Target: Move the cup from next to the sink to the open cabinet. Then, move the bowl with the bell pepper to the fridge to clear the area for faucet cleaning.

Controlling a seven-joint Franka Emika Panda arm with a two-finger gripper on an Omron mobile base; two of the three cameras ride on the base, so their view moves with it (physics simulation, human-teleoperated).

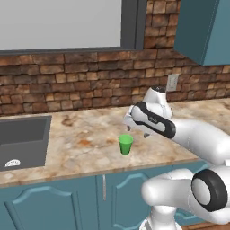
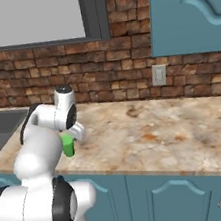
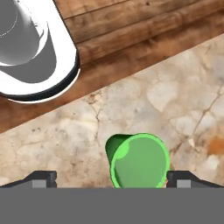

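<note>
Over on the left of the desk I see the sink, its dark basin set into the marbled top, and to its right, well apart from it and near the front edge, the cup stands upright. My end effector hangs just above it with its fingers spread wide, one tip on either side of the green rim in the hand view, nothing gripped yet. I judge the risk is in the descent: the cup sits a little off centre toward the right fingertip, so if I drop straight down that tip could land on the rim and tip the light tumbler or skate it off the front edge. Closing too high on the tapered wall could also squeeze it out downward. Further right, a closed cabinet hangs above the brick wall; a weak hold might let go during that long lift.
</note>
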